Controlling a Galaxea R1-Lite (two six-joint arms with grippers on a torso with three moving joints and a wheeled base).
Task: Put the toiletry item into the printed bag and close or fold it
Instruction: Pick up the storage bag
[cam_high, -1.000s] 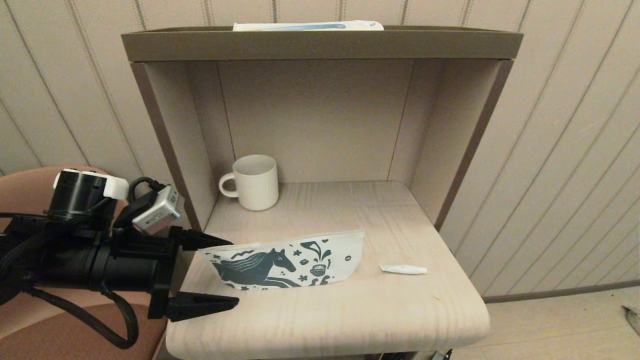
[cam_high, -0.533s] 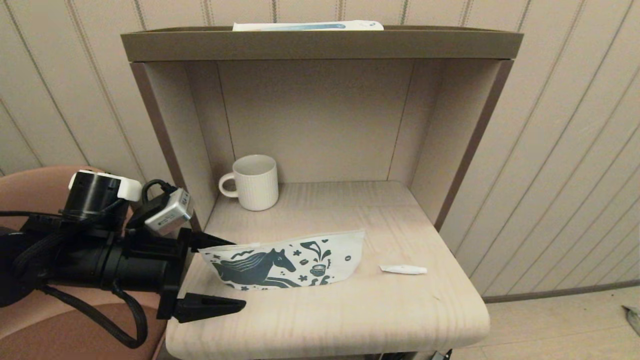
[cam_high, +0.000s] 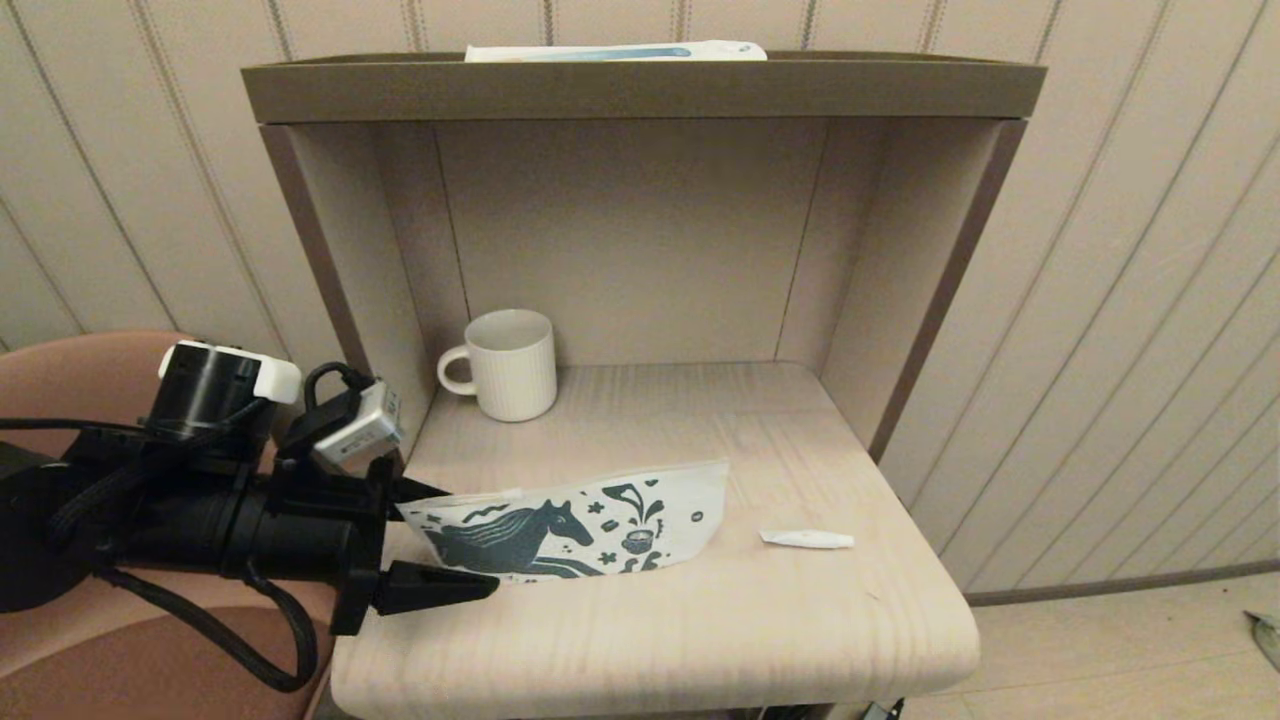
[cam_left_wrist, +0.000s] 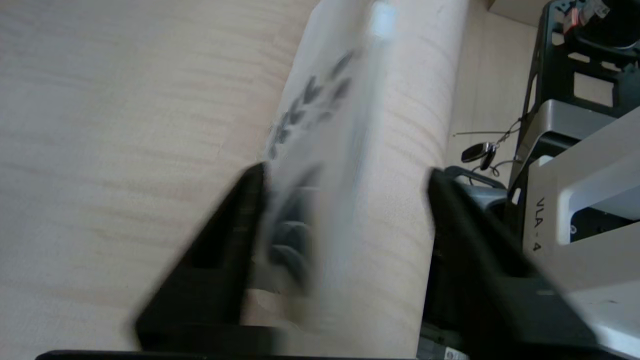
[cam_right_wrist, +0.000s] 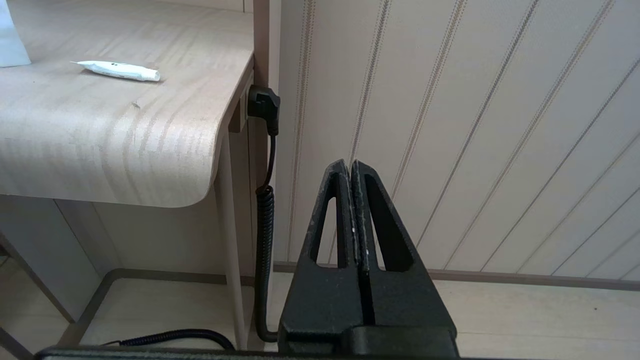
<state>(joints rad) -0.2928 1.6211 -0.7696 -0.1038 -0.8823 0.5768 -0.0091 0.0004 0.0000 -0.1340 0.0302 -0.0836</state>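
— Two fingers of my left gripper (cam_high: 452, 541) stood wider a second ago; now they have narrowed around the near end of the printed bag (cam_high: 580, 528), though a gap shows on one side and I cannot tell if they pinch it.

— And the toiletry item (cam_high: 806, 539)?

— Unmoved, lying flat on the table (cam_high: 700, 640) just beyond the bag's far end, its long axis in line with the bag, cap pointing away from it.

— Your arm's pose?

— Level, reaching in from beside the bag, fingers side by side. My right gripper (cam_right_wrist: 354, 200) is held level, clear of the table, fingers pressed together.
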